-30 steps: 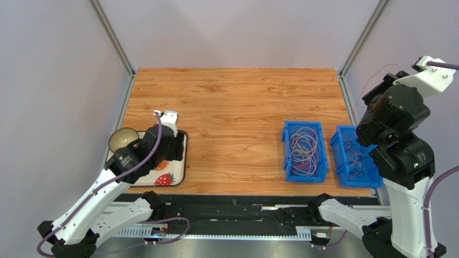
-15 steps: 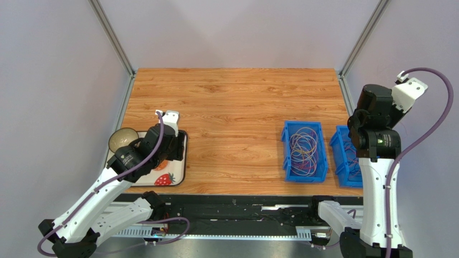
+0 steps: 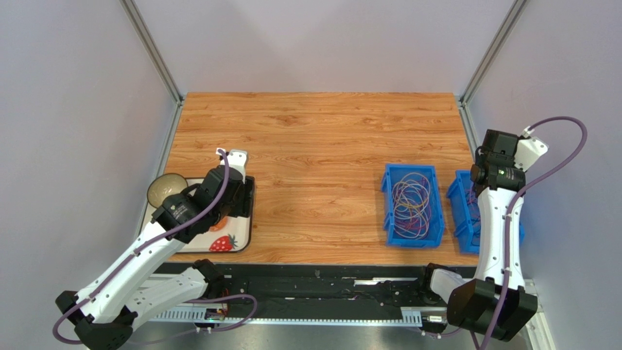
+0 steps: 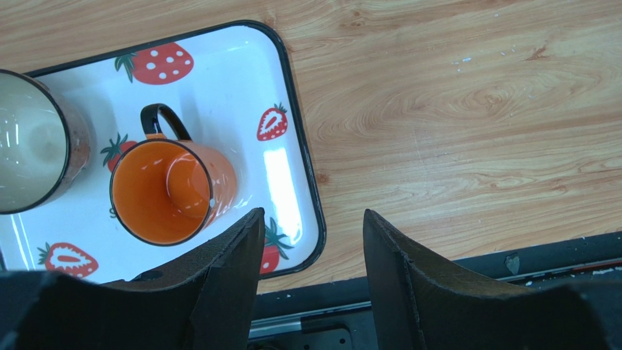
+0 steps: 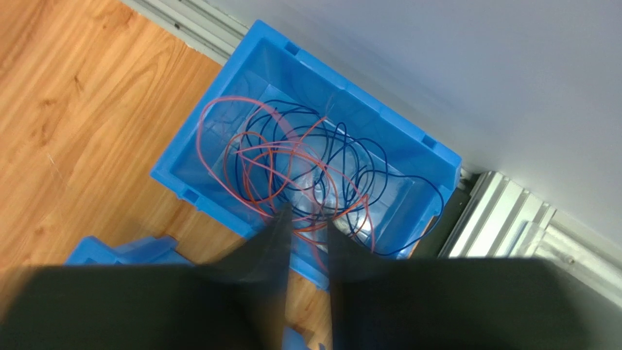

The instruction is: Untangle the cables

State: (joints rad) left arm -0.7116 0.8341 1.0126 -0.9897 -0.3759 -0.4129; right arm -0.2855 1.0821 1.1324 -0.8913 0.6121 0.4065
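Note:
The cables lie in two blue bins. In the top view the left bin [image 3: 390, 211] holds a tangle of purple, orange, yellow and white loops [image 3: 410, 204]. The right bin [image 3: 461, 191] is partly hidden by my right arm. In the right wrist view that bin [image 5: 365, 102] holds red, orange and dark blue loops [image 5: 292, 164]. My right gripper [image 5: 306, 219] hangs well above these loops, its fingers a narrow gap apart with nothing between them. My left gripper [image 4: 310, 222] is open and empty over the near right corner of a tray.
A white strawberry-print tray [image 4: 219, 65] holds an orange mug [image 4: 168, 189] and a pale cream mug [image 4: 33, 142] at the table's left [image 3: 237, 237]. An aluminium frame rail [image 5: 511, 219] and grey wall run close behind the right bin.
My right arm has swung down from high up and now points into the right bin. My left arm has shifted slightly right over the tray.

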